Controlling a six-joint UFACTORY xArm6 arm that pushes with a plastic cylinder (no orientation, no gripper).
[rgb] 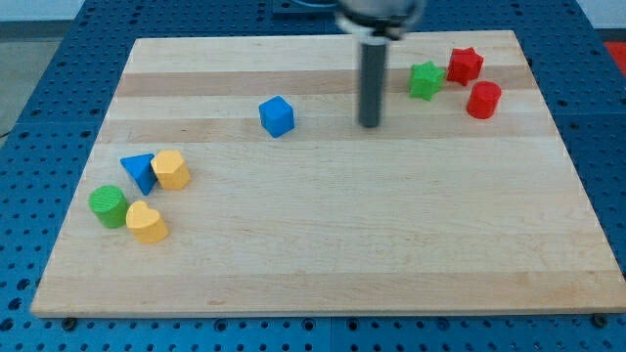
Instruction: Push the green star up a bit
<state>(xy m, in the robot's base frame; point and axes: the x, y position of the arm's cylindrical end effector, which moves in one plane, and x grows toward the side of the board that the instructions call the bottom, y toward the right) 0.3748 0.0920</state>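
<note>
While my tip (pixel 369 125) sits left of green star (pixel 424 80), red star (pixel 465 65) crowds star's upper right; no hand fitted

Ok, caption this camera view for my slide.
My tip rests left of and below the green star, near the board's top edge.

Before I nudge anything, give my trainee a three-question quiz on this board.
1. True or false: my tip touches the green star.
2. Which block lies nearest the green star? A) blue cube B) red star C) green cylinder
3. Fill in: the red cylinder sits toward the view's ____ of the green star.

Key
1. False: my tip stands apart, toward the view's left and slightly below the star.
2. B
3. Right, slightly lower.
</note>
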